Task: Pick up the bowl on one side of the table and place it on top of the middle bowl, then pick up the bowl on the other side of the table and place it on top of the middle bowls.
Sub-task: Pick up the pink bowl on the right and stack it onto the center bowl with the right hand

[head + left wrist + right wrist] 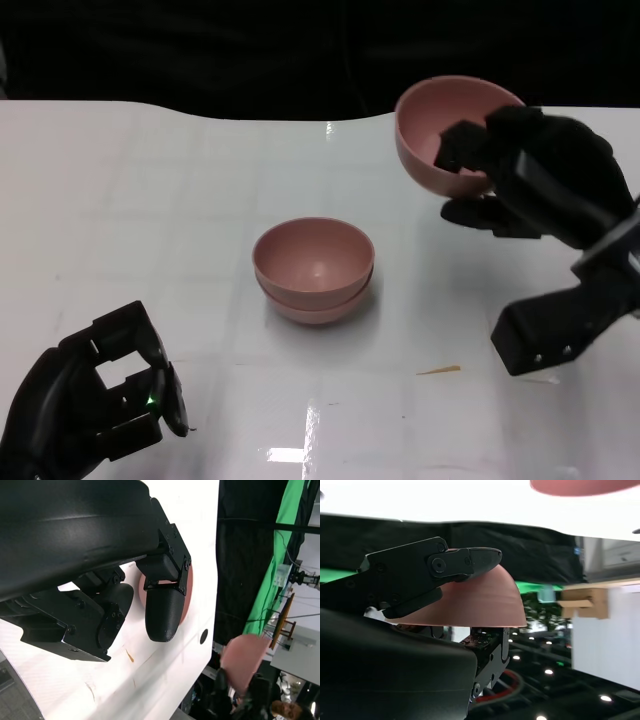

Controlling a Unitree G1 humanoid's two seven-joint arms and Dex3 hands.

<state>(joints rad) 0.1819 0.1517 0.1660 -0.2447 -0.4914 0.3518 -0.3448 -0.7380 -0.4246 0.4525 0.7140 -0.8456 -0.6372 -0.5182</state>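
White table [150, 200] spread wide, and at its centre the stacked bowls [313, 270] sit nested, one already inside the other. Up high on the far right, the right hand [545, 180] grips the last pink bowl [440, 125] by its rim, fingers clamped inside and out, bowl tilted and well apart from the stack. That tilt is the risk: it could slip, or land crooked and knock the stack. The left hand [90, 410] rests low, fingers curled, holding nothing.
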